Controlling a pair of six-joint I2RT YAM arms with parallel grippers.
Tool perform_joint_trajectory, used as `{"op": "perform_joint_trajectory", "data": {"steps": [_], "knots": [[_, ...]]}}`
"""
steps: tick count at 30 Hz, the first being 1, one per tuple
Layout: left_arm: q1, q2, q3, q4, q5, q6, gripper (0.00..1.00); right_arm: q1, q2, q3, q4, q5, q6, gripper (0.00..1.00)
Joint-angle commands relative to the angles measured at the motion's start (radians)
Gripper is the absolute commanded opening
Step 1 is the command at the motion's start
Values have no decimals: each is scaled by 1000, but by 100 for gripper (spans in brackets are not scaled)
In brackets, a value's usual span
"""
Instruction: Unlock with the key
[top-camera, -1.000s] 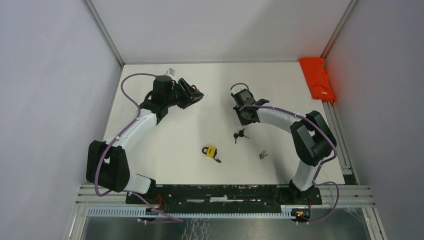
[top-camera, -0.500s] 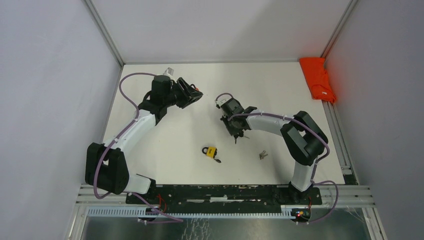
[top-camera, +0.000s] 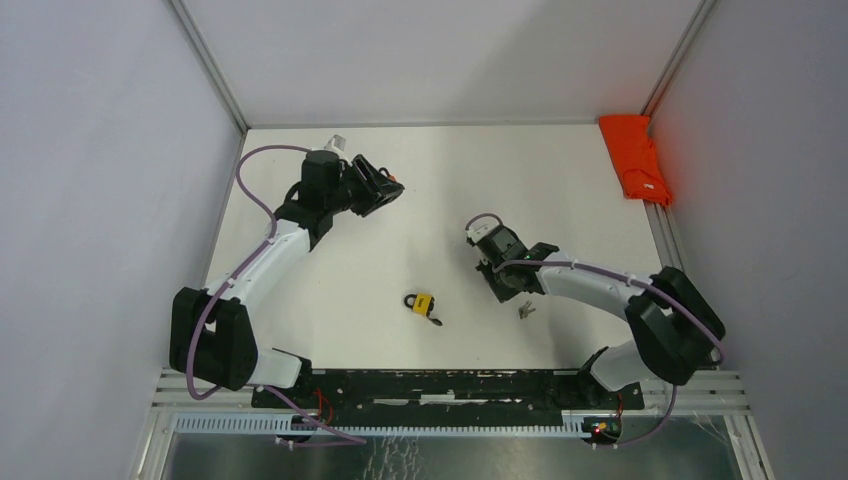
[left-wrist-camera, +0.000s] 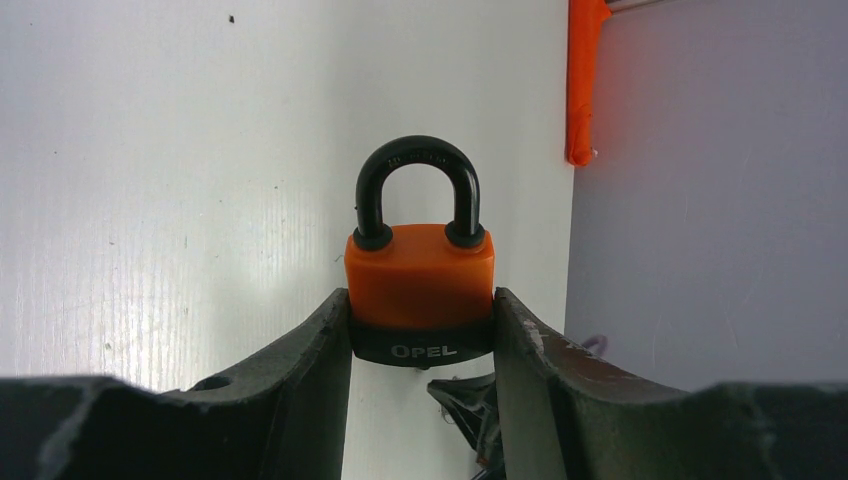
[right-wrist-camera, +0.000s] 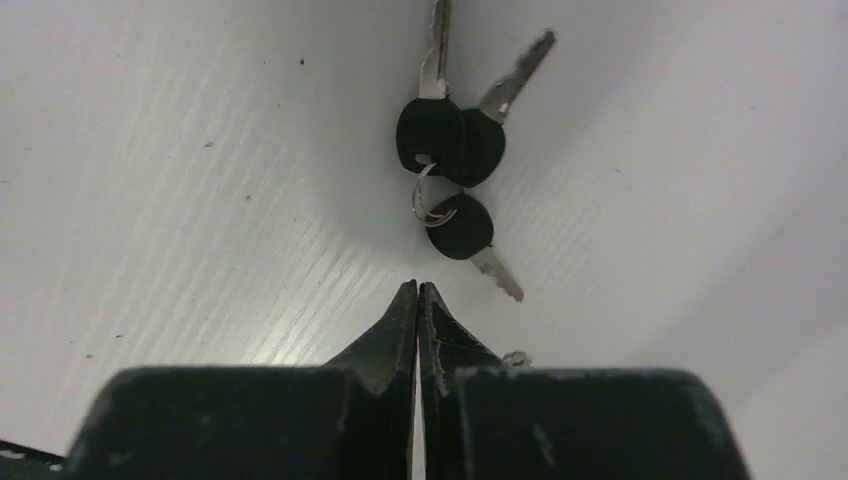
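Note:
An orange padlock (left-wrist-camera: 420, 275) with a black shackle is clamped at its black base between my left gripper's (left-wrist-camera: 420, 305) jaws, shackle pointing away. In the top view that left gripper (top-camera: 385, 187) hangs above the table's back left. A ring of three black-headed keys (right-wrist-camera: 452, 150) lies flat on the white table just beyond my right gripper (right-wrist-camera: 418, 290), whose jaws are pressed together on nothing. In the top view the right gripper (top-camera: 503, 270) sits right of centre and the keys are hidden under it.
A small yellow padlock (top-camera: 422, 303) with a key at it lies near the table's middle front. A small metal piece (top-camera: 525, 310) lies right of it. An orange cloth (top-camera: 633, 155) sits at the back right corner by the frame rail.
My right arm swung left, then came forward and right, its elbow now out to the right and its shut gripper low by the keys. The left arm barely moved.

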Motion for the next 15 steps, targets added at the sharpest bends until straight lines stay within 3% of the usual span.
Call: {"op": "perform_joint_trajectory", "data": {"steps": [1,6,15], "knots": [[6,-43,21,49,4,40,2,5,-119,34,-23,43,0,10],[7,-69,10,38,-15,43,2,6,-118,121,-42,57,-63,26],[21,-195,64,-101,-210,148,2,120,111,232,-121,162,-156,28]]}}
